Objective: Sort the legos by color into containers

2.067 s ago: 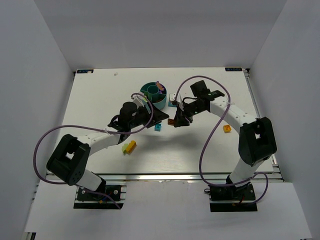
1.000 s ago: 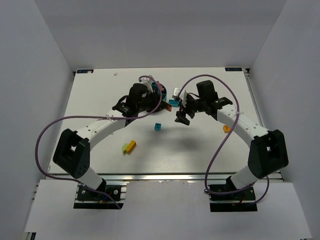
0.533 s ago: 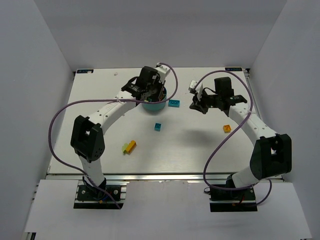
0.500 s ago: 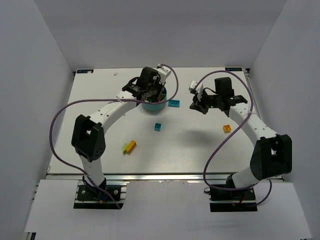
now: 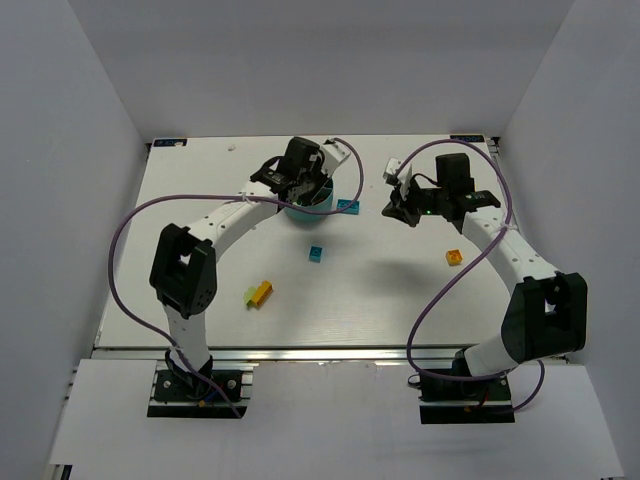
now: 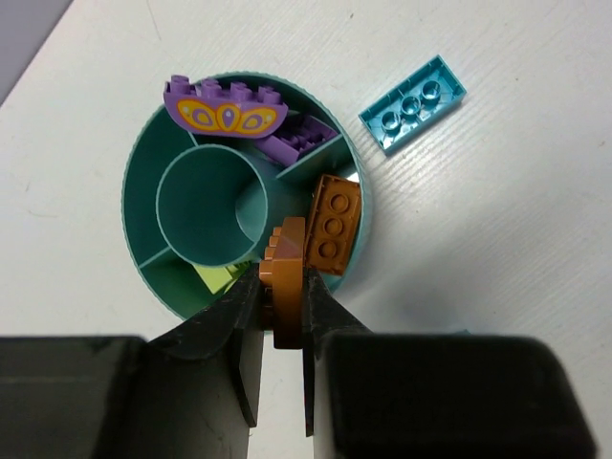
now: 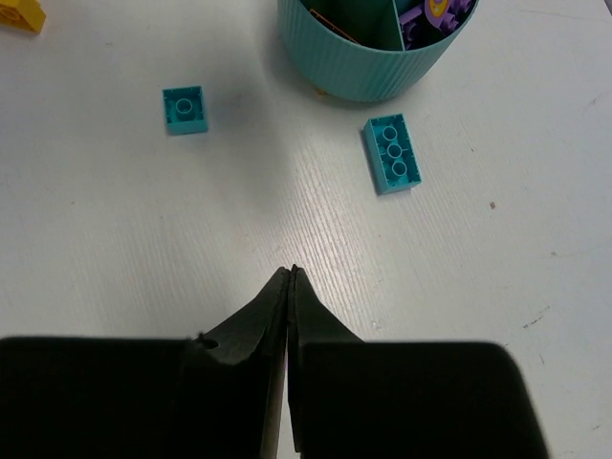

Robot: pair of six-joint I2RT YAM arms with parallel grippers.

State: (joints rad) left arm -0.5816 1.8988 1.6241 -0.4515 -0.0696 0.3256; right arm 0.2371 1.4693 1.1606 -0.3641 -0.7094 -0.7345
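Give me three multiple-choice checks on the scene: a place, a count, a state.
1. The held orange brick is: A over the teal bowl; B beside the yellow brick; C in the centre cup.
2. Teal bricks on the table: A one; B two; C four.
3. The right gripper is: A open; B shut, empty; C shut on a brick.
Answers: 1 A, the left gripper pinches it above the bowl's edge. 2 B, a long teal brick and a small teal brick. 3 B, fingertips meet with nothing between.
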